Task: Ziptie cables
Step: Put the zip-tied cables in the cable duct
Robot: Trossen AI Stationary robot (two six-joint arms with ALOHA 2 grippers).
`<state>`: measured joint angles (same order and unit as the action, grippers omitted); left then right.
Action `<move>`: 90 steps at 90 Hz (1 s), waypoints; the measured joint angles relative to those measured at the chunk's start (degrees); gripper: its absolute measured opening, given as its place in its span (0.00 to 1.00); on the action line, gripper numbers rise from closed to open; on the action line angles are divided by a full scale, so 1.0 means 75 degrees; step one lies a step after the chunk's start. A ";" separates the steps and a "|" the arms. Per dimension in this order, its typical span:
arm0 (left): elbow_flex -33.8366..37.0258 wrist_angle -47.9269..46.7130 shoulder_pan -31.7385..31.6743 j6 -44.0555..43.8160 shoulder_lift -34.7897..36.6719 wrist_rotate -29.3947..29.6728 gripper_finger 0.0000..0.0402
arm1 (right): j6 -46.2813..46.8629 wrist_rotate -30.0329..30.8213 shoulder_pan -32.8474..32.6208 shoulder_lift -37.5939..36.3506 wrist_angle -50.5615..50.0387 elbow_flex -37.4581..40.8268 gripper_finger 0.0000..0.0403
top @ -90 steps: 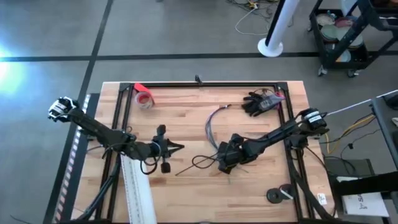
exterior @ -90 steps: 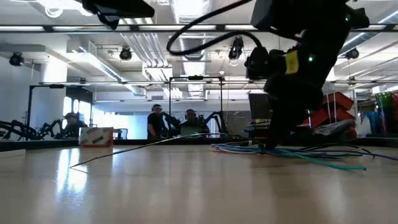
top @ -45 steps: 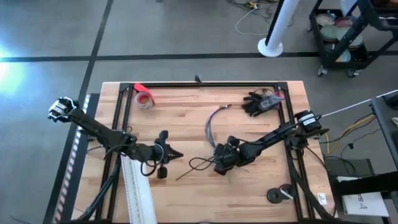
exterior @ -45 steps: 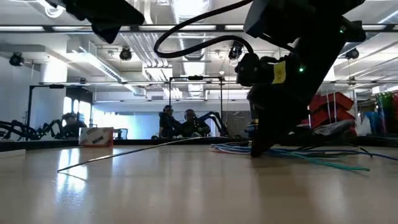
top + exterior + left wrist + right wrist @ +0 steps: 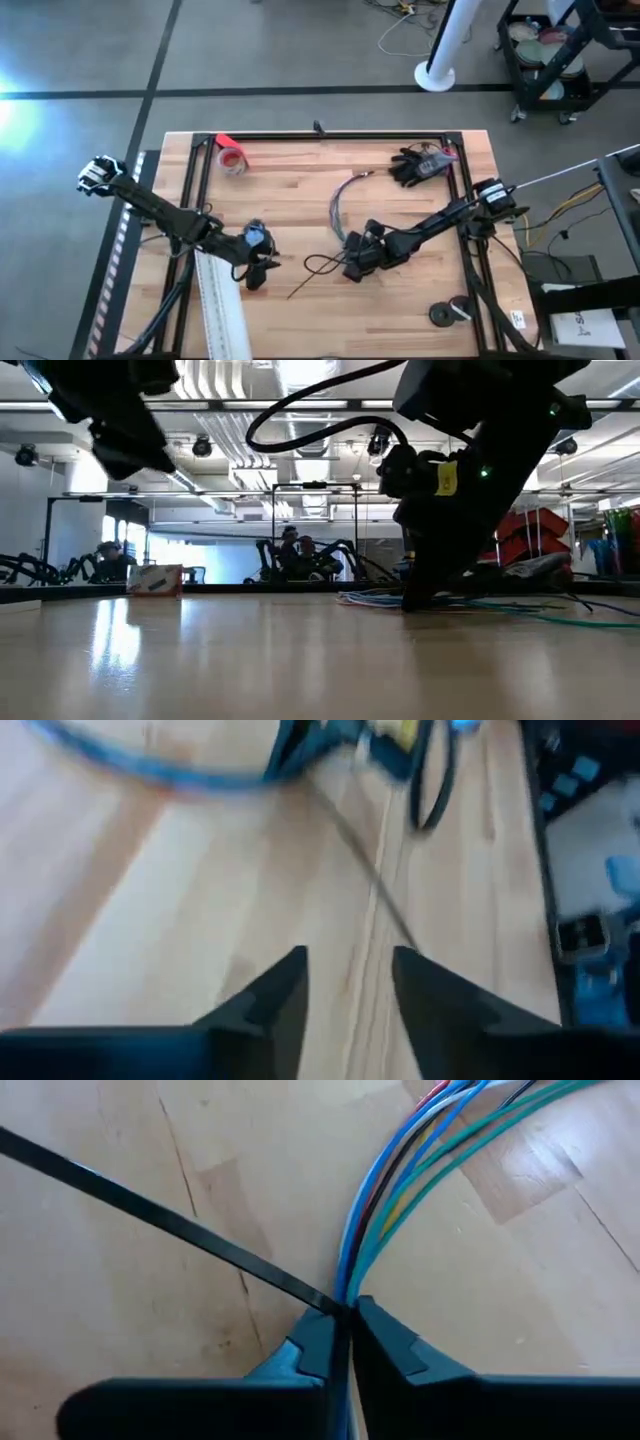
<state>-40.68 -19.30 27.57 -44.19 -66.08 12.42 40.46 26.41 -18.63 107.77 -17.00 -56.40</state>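
I see the wooden table point(image 5: 300, 190) filling the middle of the high view, with a black frame point(image 5: 330, 136) running along its upper edge and down both sides. The long flat white strip point(image 5: 222, 305) lies at the lower left of the table, reaching down to the frame's bottom edge. My left arm comes in from the left edge and its left gripper point(image 5: 256, 262) sits just right of the strip's upper end, left of centre; in its wrist view the two dark fingers point(image 5: 275, 1005) stand apart with bare wood between them, pinching nothing. My right arm slants in from the right edge, and the right gripper point(image 5: 352, 268) is down at the tabletop just below centre. In the right wrist view its fingers point(image 5: 312, 1348) are pressed together on the cables point(image 5: 400, 1200) at the spot where a black zip tie point(image 5: 170, 1220) meets the bundle. From there the cables arc upward toward the upper middle of the table in the high view, while the zip tie trails to the lower left, ending apart from the left gripper. A black glove point(image 5: 415, 165) lies at the upper right and a red tape roll point(image 5: 232, 155) at the upper left.
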 joint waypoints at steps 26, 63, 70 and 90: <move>-0.0278 -0.0759 0.0110 -0.2174 -0.0009 -0.2464 0.46 | 0.0101 0.0677 -0.0238 0.0015 -0.0045 0.0015 0.01; -0.0277 -0.2332 0.0891 -0.5636 0.0005 -0.4201 0.38 | 0.0264 0.0963 -0.0362 0.0000 0.0199 0.0315 0.01; -0.0278 -0.2776 0.0999 -0.5969 0.0008 -0.4198 0.36 | 0.0260 0.1002 -0.0389 -0.0003 0.0310 0.0388 0.01; -0.0178 -0.3412 0.1070 -0.6764 0.0008 -0.4140 0.29 | 0.0215 0.1033 -0.0454 -0.0003 0.0365 0.0428 0.01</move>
<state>-42.02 -44.89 35.59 -94.91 -66.02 -18.63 42.07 34.15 -22.03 107.74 -14.26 -53.19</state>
